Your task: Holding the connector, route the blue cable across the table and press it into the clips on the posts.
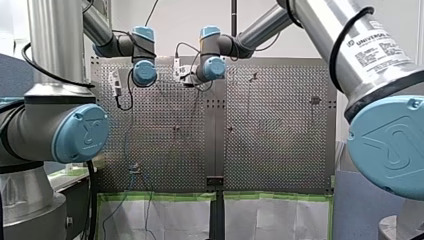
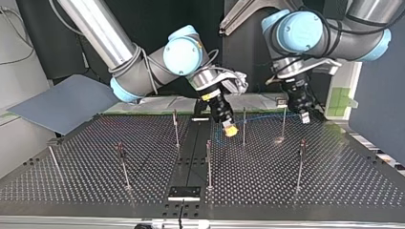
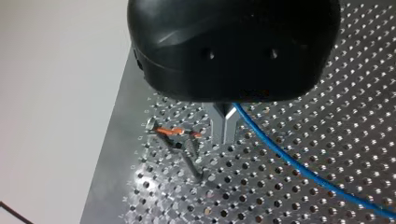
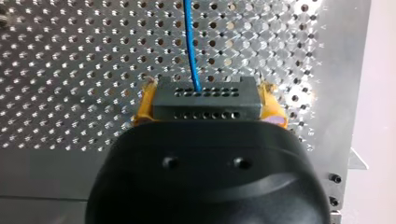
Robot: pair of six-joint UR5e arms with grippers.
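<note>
My right gripper (image 4: 208, 106) has its yellow pads (image 4: 273, 106) shut on the black connector (image 4: 210, 88). The blue cable (image 4: 190, 42) leaves the connector and runs straight ahead over the perforated plate. My left gripper (image 3: 224, 139) has its metal fingers shut on the blue cable (image 3: 299, 165), which trails off beside them. Next to those fingers stands a post with an orange clip (image 3: 173, 132); the cable is apart from it. In the top view my right gripper (image 2: 230, 130) hangs near the middle, my left gripper (image 2: 304, 118) to its right, and the cable (image 2: 262, 115) spans between them.
Several thin posts stand on the perforated table (image 2: 334, 176), among them one (image 2: 244, 126) just right of my right gripper and one (image 2: 283, 121) beside my left gripper. A black block (image 2: 184, 192) sits at the top view's near edge. A grey board (image 2: 62, 102) lies at its left.
</note>
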